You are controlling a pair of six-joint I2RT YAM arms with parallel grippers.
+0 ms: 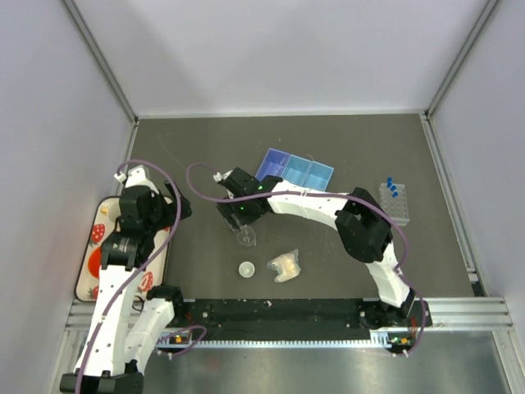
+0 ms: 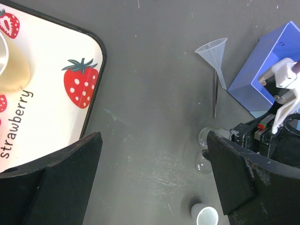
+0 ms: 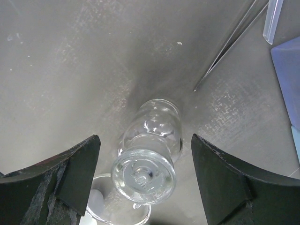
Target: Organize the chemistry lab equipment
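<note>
A tiny clear flask point(image 3: 151, 154) stands upright on the dark table, its thick round end towards the right wrist camera. My right gripper point(image 3: 145, 159) is open, one finger on each side of the flask and not touching it. In the top view the gripper point(image 1: 244, 222) hangs just above the flask point(image 1: 245, 239). A small white round dish point(image 1: 247, 268) and a pale yellowish packet point(image 1: 285, 265) lie nearer the front. The clear tube rack point(image 1: 394, 205) with blue-capped tubes point(image 1: 392, 188) stands at the right. My left gripper point(image 2: 154, 159) is open and empty beside the strawberry tray.
A blue divided box point(image 1: 295, 170) lies behind the right gripper. A clear funnel point(image 2: 213, 49) lies on the table near the box point(image 2: 269, 70). The strawberry-print tray point(image 2: 51, 51) at the left holds a yellow cup point(image 2: 11, 65). A second clear glass rim point(image 3: 117, 213) shows under the flask.
</note>
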